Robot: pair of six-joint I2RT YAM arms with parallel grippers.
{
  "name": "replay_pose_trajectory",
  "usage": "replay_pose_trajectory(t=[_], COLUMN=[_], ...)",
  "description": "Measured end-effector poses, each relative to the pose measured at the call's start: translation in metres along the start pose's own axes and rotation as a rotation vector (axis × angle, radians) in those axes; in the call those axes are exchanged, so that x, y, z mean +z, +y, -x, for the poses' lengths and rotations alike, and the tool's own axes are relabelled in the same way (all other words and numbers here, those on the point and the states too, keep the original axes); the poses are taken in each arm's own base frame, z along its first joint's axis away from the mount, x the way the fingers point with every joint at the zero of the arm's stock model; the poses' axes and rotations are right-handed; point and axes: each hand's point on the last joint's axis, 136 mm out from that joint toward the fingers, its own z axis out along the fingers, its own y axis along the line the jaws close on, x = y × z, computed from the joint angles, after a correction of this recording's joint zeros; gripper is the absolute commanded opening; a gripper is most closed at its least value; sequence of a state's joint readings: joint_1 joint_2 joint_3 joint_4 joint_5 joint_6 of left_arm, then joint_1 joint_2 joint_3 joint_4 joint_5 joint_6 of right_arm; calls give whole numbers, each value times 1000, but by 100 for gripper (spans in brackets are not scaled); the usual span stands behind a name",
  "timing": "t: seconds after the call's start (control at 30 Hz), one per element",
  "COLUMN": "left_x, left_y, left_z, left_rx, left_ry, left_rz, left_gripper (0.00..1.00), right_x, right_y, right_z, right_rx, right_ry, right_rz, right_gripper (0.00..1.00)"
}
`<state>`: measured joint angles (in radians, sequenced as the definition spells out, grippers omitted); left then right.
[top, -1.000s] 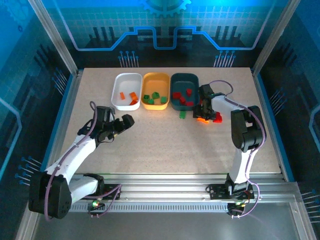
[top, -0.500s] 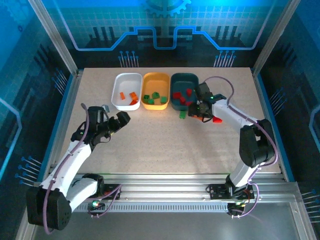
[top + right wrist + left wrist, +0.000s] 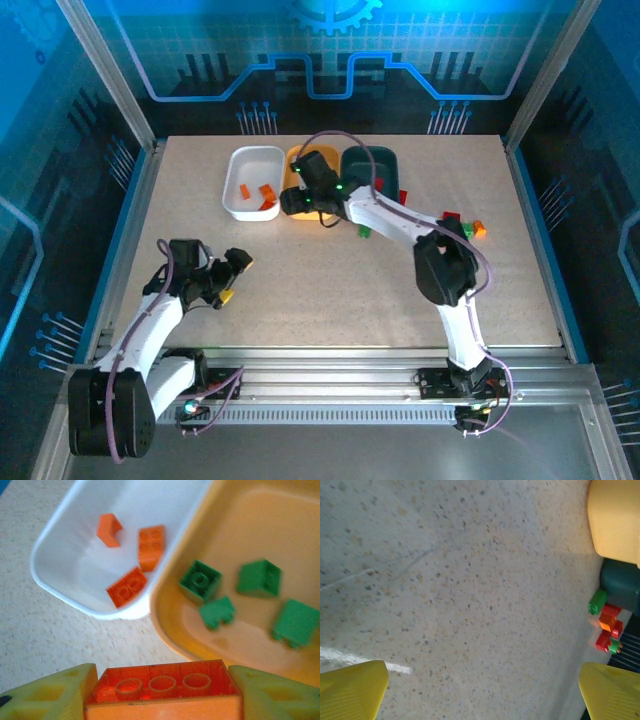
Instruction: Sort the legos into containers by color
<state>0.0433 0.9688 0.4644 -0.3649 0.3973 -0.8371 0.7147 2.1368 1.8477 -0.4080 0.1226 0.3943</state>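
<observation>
The right hand (image 3: 161, 686) is closed on an orange lego (image 3: 161, 692), pinched between its two yellow fingers (image 3: 52, 692); three round tubes show inside the brick's upturned hollow underside. In the top view this hand (image 3: 298, 200) hangs over the near edge of the containers, where the white tray (image 3: 243, 165) meets the orange-yellow tray (image 3: 235, 510), its arm stretched across from the right side of the counter (image 3: 330, 290).

The white tray holds three orange legos (image 3: 150, 545), two lying against each other and one apart; the orange-yellow tray, touching it on the right, holds four green legos (image 3: 200, 580); the dark teal tray (image 3: 385, 160) stands next in the row, with a bit of red (image 3: 378, 184) showing inside it.

Loose pieces lie on the counter: a green lego (image 3: 365, 232) just in front of the teal tray; a red lego (image 3: 455, 219) and an orange one (image 3: 479, 229) further right, close together near the right arm's elbow; the left wrist view shows a tight cluster of red, orange and green bricks (image 3: 607, 625) beside the teal tray.

The left hand (image 3: 232, 278) hovers low over bare counter at the near left, well apart from the trays; its yellow fingertips (image 3: 350, 690) stand wide apart, holding nothing.
</observation>
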Motion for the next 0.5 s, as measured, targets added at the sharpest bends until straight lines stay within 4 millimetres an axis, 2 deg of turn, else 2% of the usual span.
replay_pose_trajectory(t=[0.2, 0.37, 0.5], left_x=[-12, -13, -10], left_y=[-12, -13, -8], left_z=[-7, -12, -18], left_rx=[29, 37, 40], left_ry=[4, 29, 54], left_rz=[-68, -84, -84], left_gripper=[99, 99, 99], right_x=[42, 72, 91], right_y=[29, 38, 44], right_z=[38, 48, 56], right_rx=[-63, -76, -90], right_ry=[-69, -85, -104], right_rz=[75, 99, 118], right_gripper=[63, 64, 80])
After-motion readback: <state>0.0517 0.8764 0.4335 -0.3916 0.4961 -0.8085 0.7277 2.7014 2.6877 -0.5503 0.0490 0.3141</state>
